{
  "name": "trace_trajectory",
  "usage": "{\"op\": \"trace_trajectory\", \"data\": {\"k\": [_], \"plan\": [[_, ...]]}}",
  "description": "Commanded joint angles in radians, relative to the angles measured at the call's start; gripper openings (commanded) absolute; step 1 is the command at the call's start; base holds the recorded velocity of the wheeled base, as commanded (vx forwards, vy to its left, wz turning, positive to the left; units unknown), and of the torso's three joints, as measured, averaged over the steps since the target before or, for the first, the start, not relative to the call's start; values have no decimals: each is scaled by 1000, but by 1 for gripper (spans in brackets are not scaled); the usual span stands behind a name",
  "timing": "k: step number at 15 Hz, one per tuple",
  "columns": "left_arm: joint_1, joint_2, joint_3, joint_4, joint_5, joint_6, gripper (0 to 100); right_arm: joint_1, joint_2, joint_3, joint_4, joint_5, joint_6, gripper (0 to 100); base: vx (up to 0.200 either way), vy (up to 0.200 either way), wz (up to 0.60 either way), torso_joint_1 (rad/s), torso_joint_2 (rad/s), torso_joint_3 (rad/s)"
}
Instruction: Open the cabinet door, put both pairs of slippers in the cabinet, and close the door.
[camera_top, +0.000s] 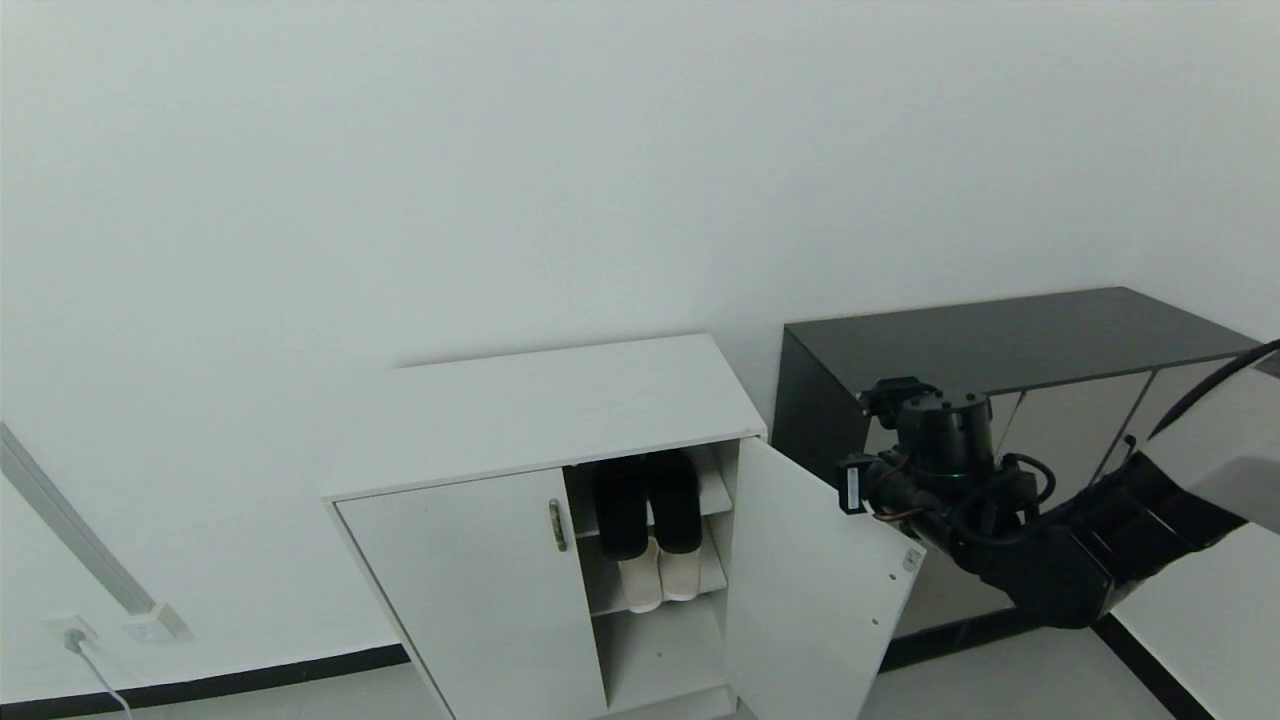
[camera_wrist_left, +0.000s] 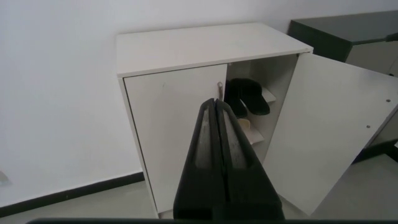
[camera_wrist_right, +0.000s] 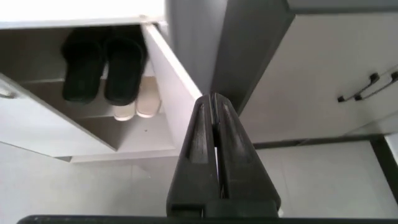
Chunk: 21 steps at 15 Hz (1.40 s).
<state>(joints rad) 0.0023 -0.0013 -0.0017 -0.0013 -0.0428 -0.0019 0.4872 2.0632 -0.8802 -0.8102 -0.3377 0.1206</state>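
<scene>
Just beside right jaws, cabinet door (camera_top: 810, 590)

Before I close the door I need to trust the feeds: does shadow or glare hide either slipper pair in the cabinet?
Head view: shelves shaded, yet black slippers and white slippers both show plainly, no glare. Right wrist view: likewise. Left wrist view: left hand partly covers the white pair.

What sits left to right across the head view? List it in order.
wall socket → closed cabinet door → door handle → black slippers → open cabinet door → dark cabinet
</scene>
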Motion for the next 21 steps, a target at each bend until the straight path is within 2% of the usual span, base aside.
{"op": "trace_trajectory", "data": {"k": [1, 4, 10, 21], "plan": [[1, 1, 0, 0, 0, -1, 0, -26, 81, -43, 0, 12, 1, 0, 0, 0, 0, 0, 0, 0], [1, 1, 0, 0, 0, -1, 0, -59, 146, -98, -1, 34, 4, 0, 0, 0, 0, 0, 0, 0], [1, 1, 0, 0, 0, -1, 0, -85, 202, -129, -1, 46, 4, 0, 0, 0, 0, 0, 0, 0], [1, 1, 0, 0, 0, -1, 0, -53, 202, -109, 16, 51, 4, 0, 0, 0, 0, 0, 0, 0]]}}
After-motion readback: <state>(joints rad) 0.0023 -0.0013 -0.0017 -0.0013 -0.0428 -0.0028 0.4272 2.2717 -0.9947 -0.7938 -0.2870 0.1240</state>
